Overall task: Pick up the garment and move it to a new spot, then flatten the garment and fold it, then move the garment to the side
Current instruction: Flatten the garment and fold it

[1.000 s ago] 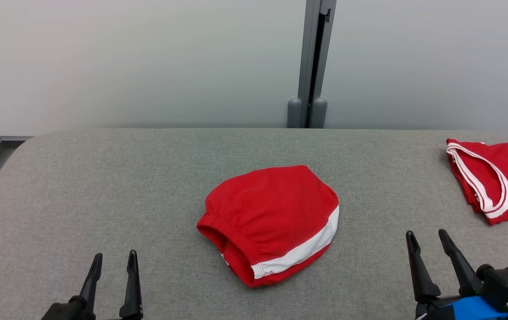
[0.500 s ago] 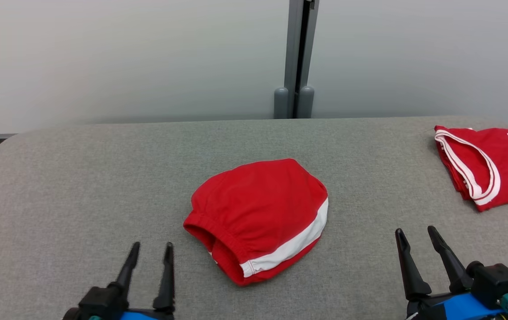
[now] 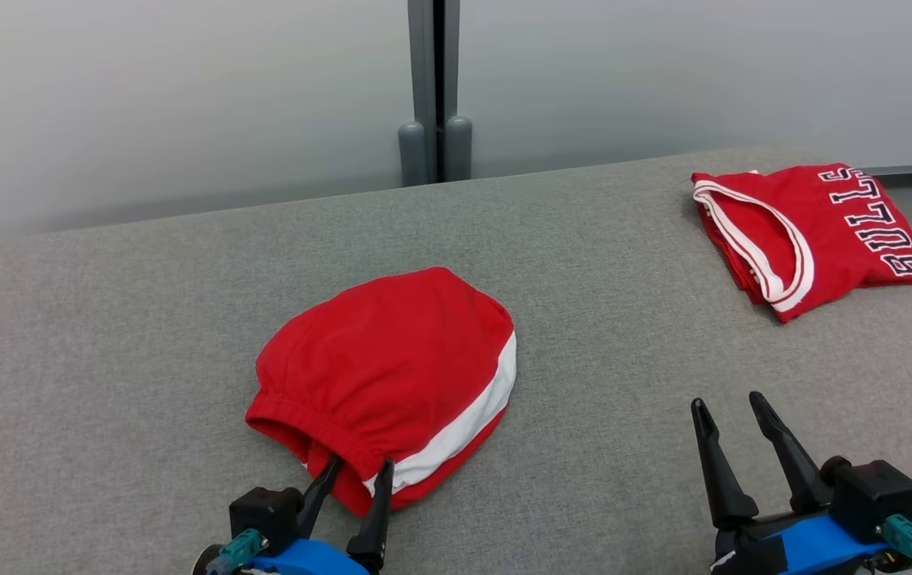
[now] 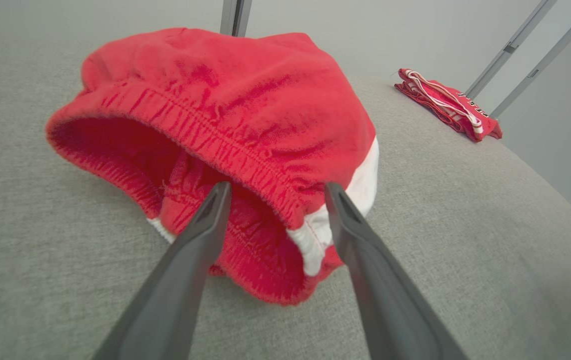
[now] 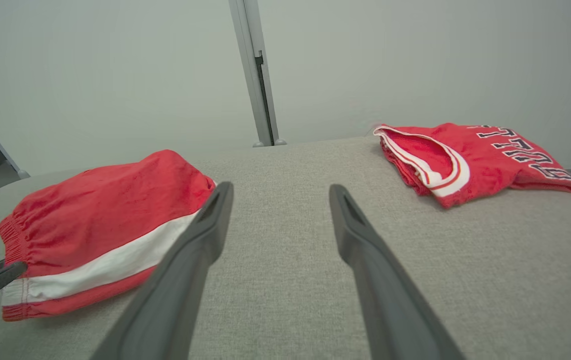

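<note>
Pick-up step. Left pincer stood wide open, empty, flanking waistband of garment on bench; right pincer open, empty, apart. Next move likely needed: closing, lifting.

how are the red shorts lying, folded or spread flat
Bunched, not spread flat: the red shorts sit in a rounded, doubled-over heap, waistband gaping.
</note>
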Motion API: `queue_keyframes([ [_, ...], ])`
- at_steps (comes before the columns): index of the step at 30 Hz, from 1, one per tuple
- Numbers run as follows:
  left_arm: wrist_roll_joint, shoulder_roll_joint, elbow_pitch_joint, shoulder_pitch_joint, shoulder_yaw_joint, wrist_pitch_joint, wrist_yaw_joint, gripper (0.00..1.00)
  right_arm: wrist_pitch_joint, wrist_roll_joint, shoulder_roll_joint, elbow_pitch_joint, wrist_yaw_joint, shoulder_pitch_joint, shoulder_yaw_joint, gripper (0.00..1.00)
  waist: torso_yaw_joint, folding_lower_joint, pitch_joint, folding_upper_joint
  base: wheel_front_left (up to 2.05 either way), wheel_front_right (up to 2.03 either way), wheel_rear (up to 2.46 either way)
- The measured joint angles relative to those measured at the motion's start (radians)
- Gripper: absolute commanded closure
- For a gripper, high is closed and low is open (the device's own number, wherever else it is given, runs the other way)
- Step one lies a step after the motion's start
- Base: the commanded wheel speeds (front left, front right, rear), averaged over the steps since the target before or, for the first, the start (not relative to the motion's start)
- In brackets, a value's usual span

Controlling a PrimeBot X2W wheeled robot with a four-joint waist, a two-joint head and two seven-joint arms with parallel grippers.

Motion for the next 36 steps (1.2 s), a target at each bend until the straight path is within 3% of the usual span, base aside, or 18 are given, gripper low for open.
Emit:
queue_keyframes([
  [4,-0.018,0.010,0.019,-0.004,-0.002,-0.004,-0.001,0.00,-0.005,0.000,0.000,0.004,0.000,-0.002,-0.003,0.00,-0.016,0.0000,0.007,0.0000,0.00,0.00,0.00],
  [12,-0.074,0.036,0.015,-0.017,-0.104,-0.015,-0.001,0.00,-0.011,0.002,0.000,0.012,0.000,-0.005,0.000,0.00,-0.027,0.0000,0.011,0.0000,0.00,0.00,0.00],
  [13,-0.077,0.038,0.017,-0.018,-0.107,-0.024,-0.001,0.15,-0.011,0.003,0.000,0.013,0.000,-0.005,0.000,0.00,-0.028,-0.0001,0.011,0.0000,0.00,0.00,0.00],
  [14,-0.079,0.040,0.018,-0.019,-0.109,-0.032,-0.001,0.86,-0.014,0.003,0.000,0.014,0.000,-0.006,0.001,0.00,-0.028,0.0000,0.011,0.0000,0.00,0.00,0.00],
  [15,-0.083,0.042,0.018,-0.022,-0.113,-0.040,-0.001,1.00,-0.014,0.003,0.000,0.015,0.000,-0.007,0.002,0.00,-0.028,0.0000,0.011,0.0000,0.00,0.00,0.00],
  [20,-0.096,0.060,-0.008,-0.067,-0.120,-0.064,-0.001,1.00,-0.014,0.004,0.000,0.017,0.000,-0.009,0.003,0.00,-0.026,-0.0001,0.014,0.0000,0.00,0.00,0.00],
  [24,-0.161,0.098,-0.074,-0.189,-0.178,-0.016,-0.001,1.00,-0.015,0.011,0.000,0.016,0.000,-0.017,-0.012,0.00,-0.014,0.0000,0.023,0.0001,0.00,0.00,0.00],
  [32,-0.406,0.324,-0.236,-0.573,-0.325,0.166,-0.001,1.00,-0.019,0.013,0.000,0.017,0.000,-0.047,0.004,0.00,-0.034,0.0000,0.040,0.0000,0.00,0.00,0.00],
  [36,-0.500,0.381,-0.288,-0.725,-0.372,0.198,-0.001,1.00,-0.032,0.028,0.000,0.035,0.000,-0.058,0.016,0.00,-0.063,0.0000,0.048,0.0001,0.00,0.00,0.00],
])
